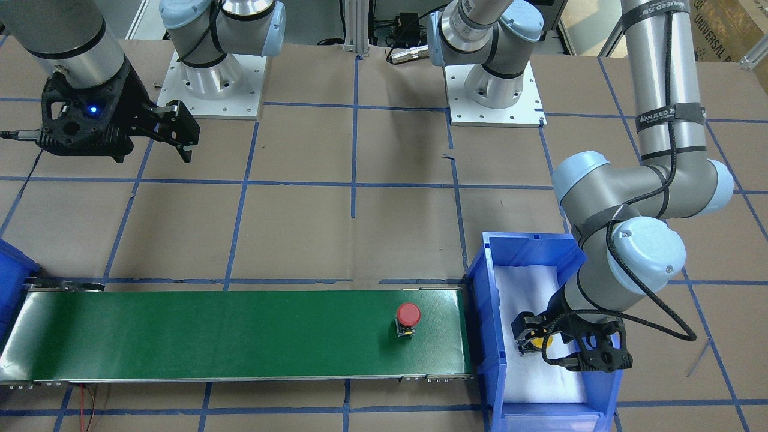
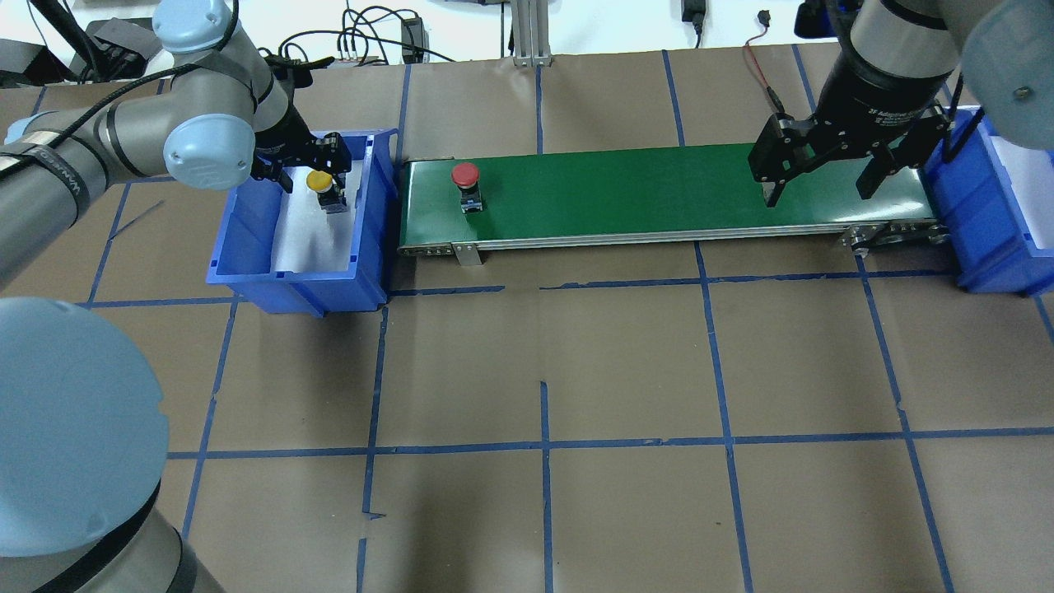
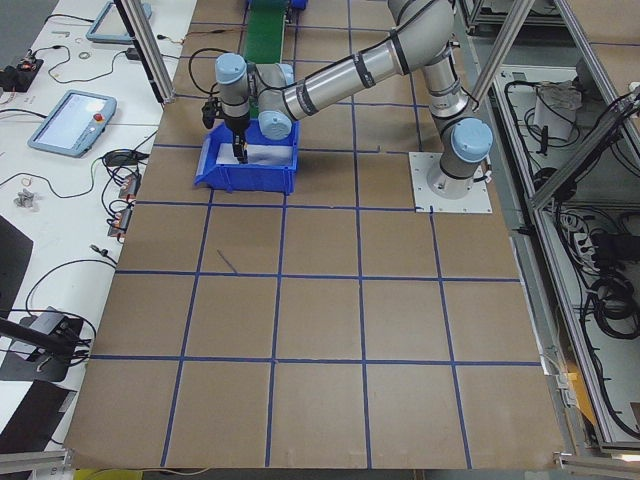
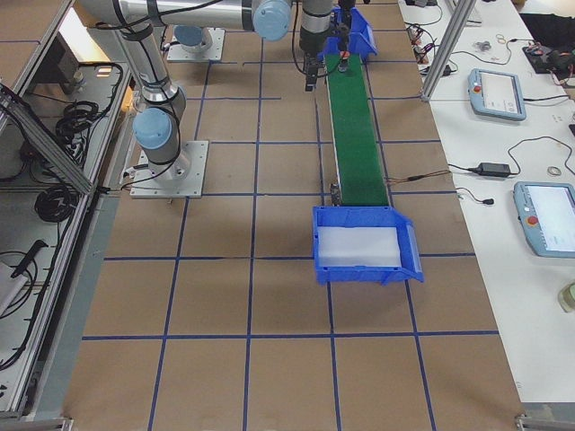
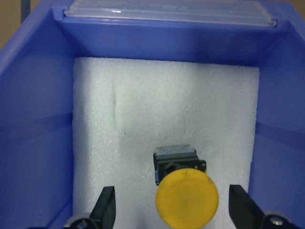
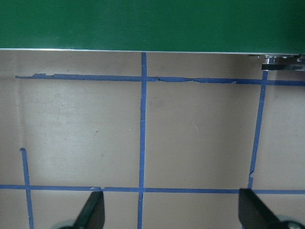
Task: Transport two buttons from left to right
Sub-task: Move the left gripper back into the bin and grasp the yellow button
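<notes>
A red-capped mushroom push button is noted on the green conveyor belt, near its left end. A yellow-capped button sits in the blue plastic bin just off that end, between the left gripper's parted jaws, untouched. The right gripper is held above the table by the belt's opposite end, jaws apart.
</notes>
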Controlling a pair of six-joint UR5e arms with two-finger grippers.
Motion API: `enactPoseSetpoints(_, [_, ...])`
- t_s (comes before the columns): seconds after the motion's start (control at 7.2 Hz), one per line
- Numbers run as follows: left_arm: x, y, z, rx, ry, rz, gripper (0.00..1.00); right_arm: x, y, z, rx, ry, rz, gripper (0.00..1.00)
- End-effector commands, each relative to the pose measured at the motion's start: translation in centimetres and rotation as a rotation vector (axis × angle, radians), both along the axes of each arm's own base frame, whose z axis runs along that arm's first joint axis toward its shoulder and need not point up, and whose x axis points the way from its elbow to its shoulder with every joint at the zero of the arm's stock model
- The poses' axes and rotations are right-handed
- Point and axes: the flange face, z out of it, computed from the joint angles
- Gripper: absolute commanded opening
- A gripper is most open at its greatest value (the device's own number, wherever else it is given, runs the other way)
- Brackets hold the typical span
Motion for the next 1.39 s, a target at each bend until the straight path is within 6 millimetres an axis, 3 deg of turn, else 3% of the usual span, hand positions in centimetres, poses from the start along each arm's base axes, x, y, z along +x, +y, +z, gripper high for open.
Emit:
enactPoseSetpoints(0.0, [0.0, -0.1, -0.9, 0.012, 0.002, 0.000, 0.81, 0.0, 0.1, 0.0, 0.002, 0.000, 0.000, 1.00])
enactPoseSetpoints(0.28, [0.0, -0.1, -0.7, 0.008, 0.003, 0.001, 0.74, 0.0, 0.1, 0.0, 0.004, 0.000, -0.001, 1.00])
enactPoseSetpoints(0.56, [-0.4, -0.2, -0.5, 0.000, 0.045, -0.002, 0.32, 0.0, 0.1, 0.1, 0.001, 0.000, 0.000, 1.00])
enactPoseSetpoints(0.69, [-0.4, -0.1, -0.2, -0.005, 0.046, -0.002, 0.23, 0.0, 0.0, 0.1, -0.001, 0.000, 0.000, 1.00])
enactPoseSetpoints(0.97, [-0.4, 0.0, 1.9, -0.034, 0.032, -0.005, 0.21, 0.0, 0.1, 0.1, 0.001, 0.000, 0.000, 1.00])
enactPoseSetpoints(1.11, [-0.6, 1.1, 6.3, -0.074, 0.022, -0.008, 0.23, 0.0, 0.1, 0.2, -0.001, 0.000, -0.001, 1.00])
enactPoseSetpoints(1.25, [-1.0, 4.2, 11.4, -0.038, 0.025, 0.000, 0.23, 0.0, 0.3, 0.4, -0.005, 0.000, -0.001, 1.00])
